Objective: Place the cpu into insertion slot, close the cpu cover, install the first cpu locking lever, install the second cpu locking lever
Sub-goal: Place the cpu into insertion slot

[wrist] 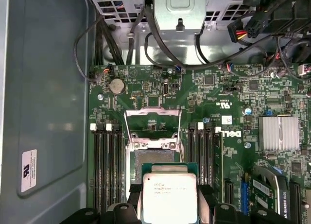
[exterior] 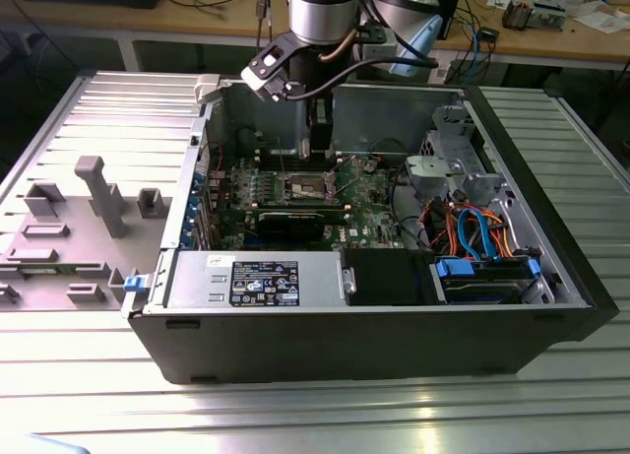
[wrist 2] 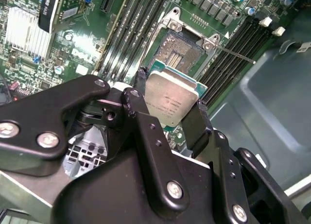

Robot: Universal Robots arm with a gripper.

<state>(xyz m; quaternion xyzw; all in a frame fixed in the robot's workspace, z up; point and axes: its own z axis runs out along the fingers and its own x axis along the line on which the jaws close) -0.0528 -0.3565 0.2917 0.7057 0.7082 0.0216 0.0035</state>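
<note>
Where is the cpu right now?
In the second wrist view, the cpu is held in the pincer, close to the open insertion slot, with memory slots flanking it.

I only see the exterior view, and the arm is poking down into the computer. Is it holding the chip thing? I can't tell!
Observer: Yes. In the second wrist view the gripper is shut on the cpu, gripping it by two opposite edges.
Operator: Is it in its hole yet?
Observer: Not yet. In the first wrist view the insertion slot shows its bare dark pin grid, and the cpu hides most of it.
Operator: Is the lid thing open?
Observer: Yes. The cpu cover is swung open, off the slot.
</note>
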